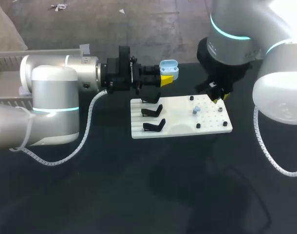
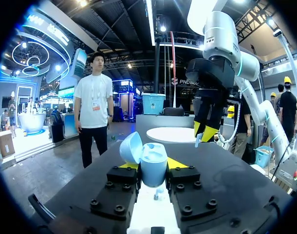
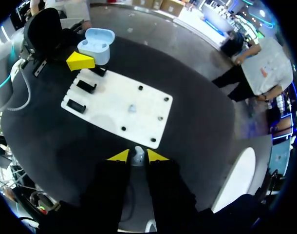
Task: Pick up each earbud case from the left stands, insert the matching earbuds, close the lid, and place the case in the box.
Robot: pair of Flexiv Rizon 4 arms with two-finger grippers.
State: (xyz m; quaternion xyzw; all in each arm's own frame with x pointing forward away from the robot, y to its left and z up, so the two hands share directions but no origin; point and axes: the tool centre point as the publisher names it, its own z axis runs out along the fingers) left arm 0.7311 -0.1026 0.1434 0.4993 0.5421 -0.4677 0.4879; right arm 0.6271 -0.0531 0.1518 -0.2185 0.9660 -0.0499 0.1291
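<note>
Earbud case: the pale blue earbud case (image 1: 169, 68) is held off the tabletop (image 1: 139, 195), just beyond the far left corner of the white board (image 1: 180, 130). It stands upright with its sockets facing up, seemingly so an earbud can be lowered straight in.
Lid: the lid (image 2: 130, 147) is swung open and leans to one side, which leaves the top of the case clear.
Left end effector: the left end effector (image 2: 154, 168) pinches the lower body of the case from two sides. Gripping low keeps the yellow tips below the rim and away from the sockets.
Held earbud: a small pale earbud (image 3: 138, 153) sits between the right arm's fingertips, above the tabletop just off the board's edge.
Right end effector: the right end effector (image 3: 138, 156) is closed on that earbud. It points downward and sits well apart from the case, so the insertion is judged not yet begun.
Second earbud: another pale earbud (image 1: 196, 110) rests among the black pegs on the right half of the board, probably waiting for its turn.
Stands: the three black stands (image 1: 152, 112) on the left half of the board look empty.
Box: none can be told with certainty in these views.
</note>
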